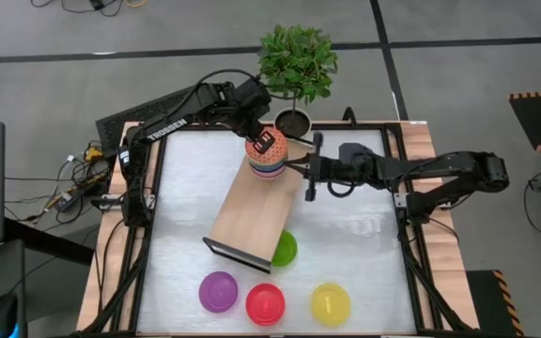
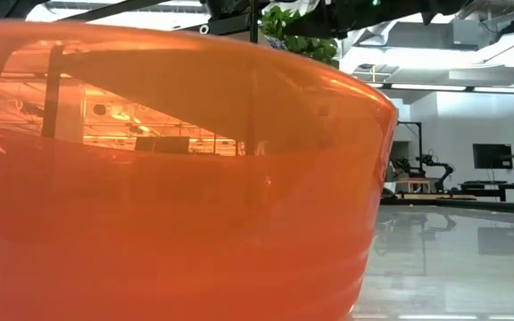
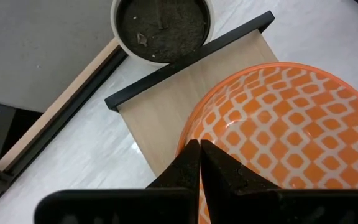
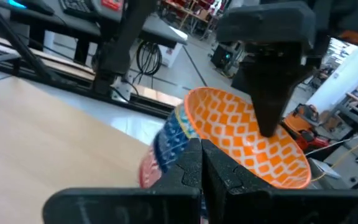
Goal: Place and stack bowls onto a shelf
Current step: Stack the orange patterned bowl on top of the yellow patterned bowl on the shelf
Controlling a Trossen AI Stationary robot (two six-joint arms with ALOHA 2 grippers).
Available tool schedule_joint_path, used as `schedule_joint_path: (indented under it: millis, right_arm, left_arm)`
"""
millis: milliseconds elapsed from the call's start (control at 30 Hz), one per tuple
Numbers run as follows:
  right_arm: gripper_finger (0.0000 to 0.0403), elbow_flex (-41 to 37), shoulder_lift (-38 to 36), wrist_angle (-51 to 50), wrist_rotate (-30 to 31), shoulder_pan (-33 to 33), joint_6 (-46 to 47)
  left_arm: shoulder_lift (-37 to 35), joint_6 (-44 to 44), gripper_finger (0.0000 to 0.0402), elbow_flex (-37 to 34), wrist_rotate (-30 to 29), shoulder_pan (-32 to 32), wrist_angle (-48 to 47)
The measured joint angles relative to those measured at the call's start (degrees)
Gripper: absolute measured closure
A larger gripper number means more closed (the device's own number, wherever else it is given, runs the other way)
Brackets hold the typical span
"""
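Left end effector (image 1: 263, 143) is pinching the rim of the orange-white bowl (image 3: 278, 124) atop the stack (image 1: 267, 165) at the shelf (image 1: 252, 216) far end; right end effector (image 1: 312, 169), fingers closed, is pinching the same rim from the side. Advice: seat level, centred, then release w/o nudging

1. Left arm reaches in from the far left corner; its gripper (image 1: 267, 143) points down, fingers (image 3: 188, 163) pressed together.
2. Right arm stretches leftward, gripper (image 1: 312, 167) level, fingers (image 4: 191, 163) closed.
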Motion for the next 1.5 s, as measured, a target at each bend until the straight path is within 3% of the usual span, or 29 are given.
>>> schedule_joint_path:
  millis: [267, 1500]
  right_arm:
    - [0.0383, 0.0, 0.8, -0.3, -0.3, -2.3, 1.3]
    - [0.0383, 0.0, 0.3, -1.5, -0.7, -1.1, -0.4]
  left_arm:
    - [0.0, 0.0, 0.0401, 0.0, 0.7, 0.0, 1.7]
    - [-0.1, -0.2, 0.0401, 1.5, -0.8, 0.0, 1.2]
